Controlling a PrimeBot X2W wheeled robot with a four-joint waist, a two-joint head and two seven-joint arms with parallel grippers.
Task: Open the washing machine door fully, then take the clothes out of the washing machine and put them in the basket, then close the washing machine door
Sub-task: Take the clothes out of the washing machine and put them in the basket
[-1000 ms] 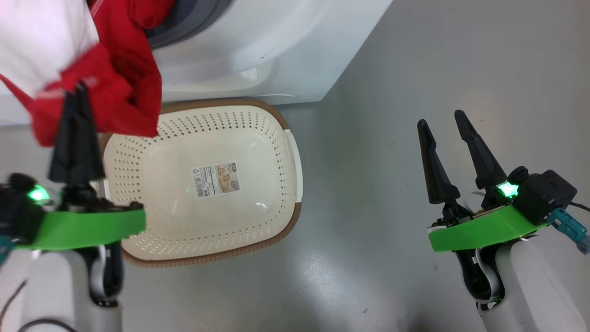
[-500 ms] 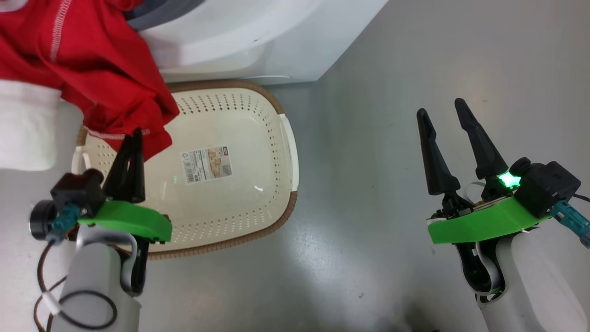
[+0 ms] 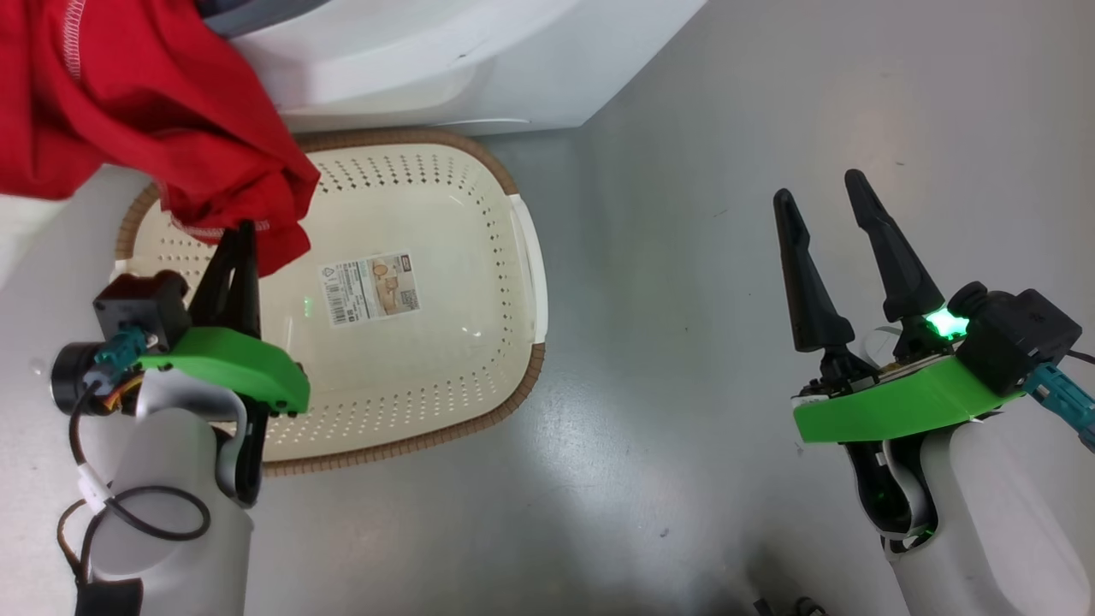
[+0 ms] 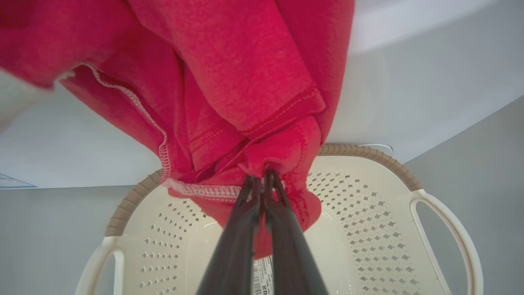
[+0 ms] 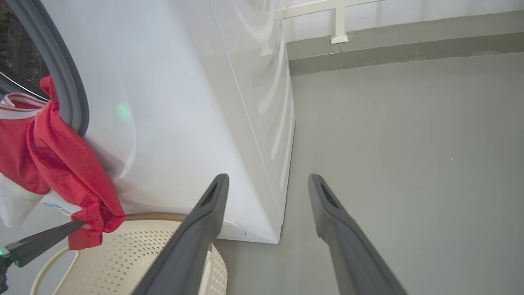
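The clothes (image 4: 245, 102), red with white stitching, hang from the washing machine (image 5: 184, 102) mouth, over its grey gasket (image 5: 69, 90) and down above the basket (image 3: 526, 248). My left hand (image 4: 262, 177) is clamped on a bunched hem of them. A white piece (image 5: 14, 205) hangs beside the red. The basket sits on the grey floor (image 3: 684, 342) against the machine's front, with a label sticker (image 3: 370, 287) on its bottom, the print too small for me to read. My right hand (image 3: 819, 190) hovers well apart over the floor, fingers spread, empty.

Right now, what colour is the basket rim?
The basket rim is brown; clearest in left wrist view.
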